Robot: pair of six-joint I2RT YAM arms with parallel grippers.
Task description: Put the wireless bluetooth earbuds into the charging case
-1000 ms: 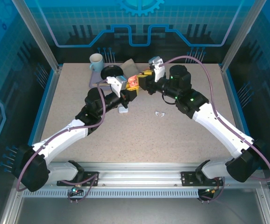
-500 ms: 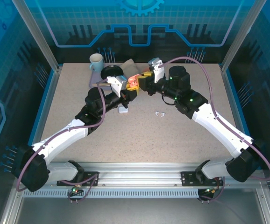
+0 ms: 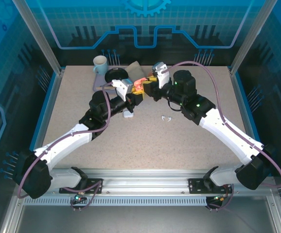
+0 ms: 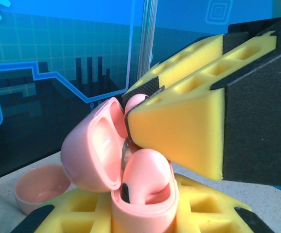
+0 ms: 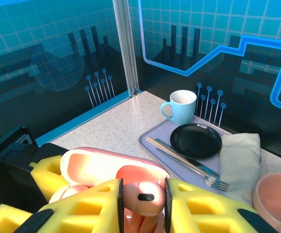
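Nearest on the speckled, stone-look worktop (image 3: pixel 145 141), the white earbuds (image 3: pixel 167 118) are seen lying loose at about four o'clock of the centre. A small white object (image 3: pixel 128 115), possibly a second case, lies at nine o'clock.

Just beyond, the left gripper (image 3: pixel 135 94) is seen with its jaws clamped on the base of the pink charging case (image 4: pixel 89 155). The case is a glossy, rounded shell, held clear of the worktop with its lid hinged open. One pink earbud with a dark tip, the seated earbud (image 4: pixel 143 177), is already lodged in it.

The jaws of the right gripper (image 3: pixel 148 87) are clamped on the second pink earbud (image 5: pixel 141 196), which is pinched between yellow foam pads (image 5: pixel 201 208) with square cut-outs.

Over the last second the right gripper has been lowered slightly, while the left arm has not been moved. From this it is judged that the held bud is being lined up over the free socket and that the pink pair is nearly done.

Farther off, toward eleven o'clock, a grey tray (image 5: pixel 155 141) is found with a black plate (image 5: pixel 196 141), cutlery and a folded napkin (image 5: pixel 237 155). A pale mug (image 5: pixel 183 106) and a pink bowl (image 5: pixel 276 194) are also seen.
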